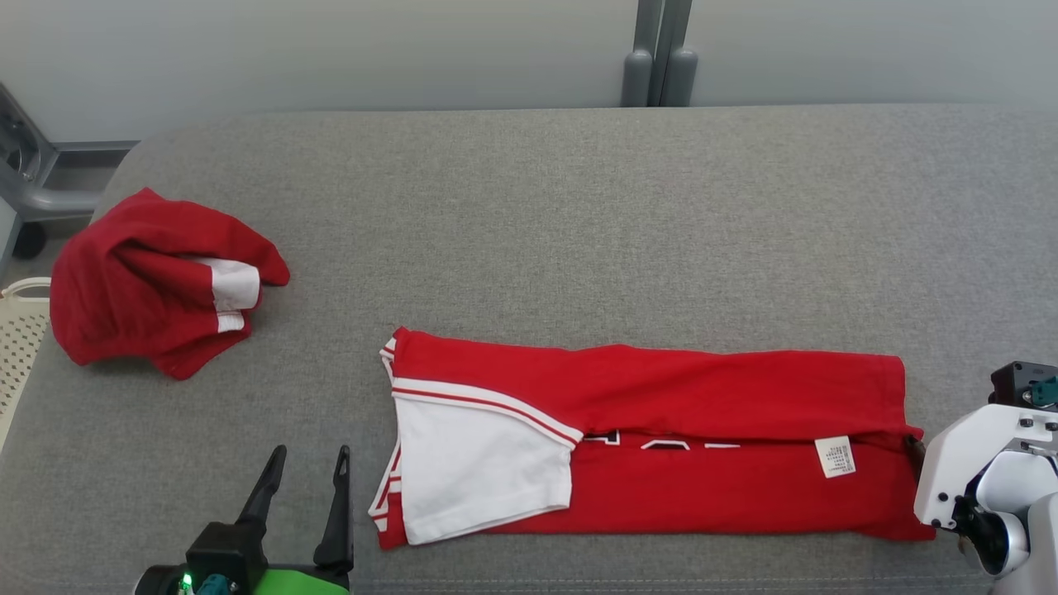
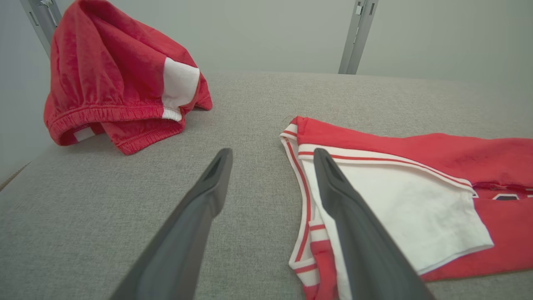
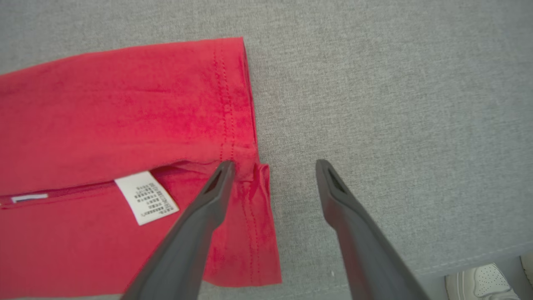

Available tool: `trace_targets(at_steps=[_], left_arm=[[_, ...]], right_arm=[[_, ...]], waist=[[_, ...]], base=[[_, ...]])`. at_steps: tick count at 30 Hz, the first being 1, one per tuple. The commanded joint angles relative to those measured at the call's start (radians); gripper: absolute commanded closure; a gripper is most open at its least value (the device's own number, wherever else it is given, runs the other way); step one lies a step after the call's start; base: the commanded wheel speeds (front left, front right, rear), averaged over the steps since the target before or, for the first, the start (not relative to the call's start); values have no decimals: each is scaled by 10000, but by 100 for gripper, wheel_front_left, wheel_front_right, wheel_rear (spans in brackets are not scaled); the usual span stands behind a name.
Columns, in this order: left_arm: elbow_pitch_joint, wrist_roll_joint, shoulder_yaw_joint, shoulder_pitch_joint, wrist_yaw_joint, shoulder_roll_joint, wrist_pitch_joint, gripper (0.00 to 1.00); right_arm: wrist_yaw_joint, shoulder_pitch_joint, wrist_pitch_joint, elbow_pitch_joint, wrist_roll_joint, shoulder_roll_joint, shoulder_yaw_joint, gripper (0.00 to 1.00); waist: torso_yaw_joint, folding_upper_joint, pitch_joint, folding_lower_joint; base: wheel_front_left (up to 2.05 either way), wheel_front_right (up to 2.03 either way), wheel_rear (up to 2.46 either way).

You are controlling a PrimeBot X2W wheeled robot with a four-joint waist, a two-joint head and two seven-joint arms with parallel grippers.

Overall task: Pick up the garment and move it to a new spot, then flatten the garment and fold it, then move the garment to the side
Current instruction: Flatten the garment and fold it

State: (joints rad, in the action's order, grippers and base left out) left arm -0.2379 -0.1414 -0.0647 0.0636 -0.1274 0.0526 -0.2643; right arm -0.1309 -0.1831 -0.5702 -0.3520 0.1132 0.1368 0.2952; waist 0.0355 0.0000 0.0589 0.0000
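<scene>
Where it lies near the front edge of the grey padded table (image 1: 579, 207), the red T-shirt (image 1: 661, 397) is folded lengthwise into a narrow band, its long axis running side to side across the head view. Its white sleeve (image 1: 479, 463), trimmed in red and white, lies at the robot's left end. The stitched hem (image 3: 233, 104) closes off the right end, with a white care label (image 1: 835, 456) showing just inside it. The left gripper (image 1: 311, 453) sits low just beside the sleeve end, fingers spread wide and holding nothing, pointing away from the robot. The right gripper (image 3: 275, 163) hangs over the hem corner, equally wide apart and empty. One finger (image 3: 200, 225) is above the red cloth and the other above bare table (whether the first touches the fabric cannot be told). Well apart, toward the far left, a pair of red shorts (image 1: 140, 281) with an elastic waistband sits in a crumpled heap. A pale perforated basket (image 1: 16, 330) stands off the table's left edge, and grey posts (image 1: 661, 58) rise behind the table. A white shoe (image 3: 479, 279) shows on the floor below the front edge. Nothing lies between either gripper and the shirt.
</scene>
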Motion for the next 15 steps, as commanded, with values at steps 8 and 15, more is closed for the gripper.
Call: trace_targets(at_steps=[8, 15], left_arm=[[-70, -49, -115, -476, -36, 140, 0, 0], [-130, -149, -229, -590, -32, 182, 0, 0]], right_arm=[[4, -580, -187, -860, 33, -126, 214, 0], [3, -777, -521, -1265, 115, -344, 391, 22]], waist=[[240, 0, 452, 0], [422, 0, 594, 0]], base=[[0, 0, 0], [0, 0, 0]])
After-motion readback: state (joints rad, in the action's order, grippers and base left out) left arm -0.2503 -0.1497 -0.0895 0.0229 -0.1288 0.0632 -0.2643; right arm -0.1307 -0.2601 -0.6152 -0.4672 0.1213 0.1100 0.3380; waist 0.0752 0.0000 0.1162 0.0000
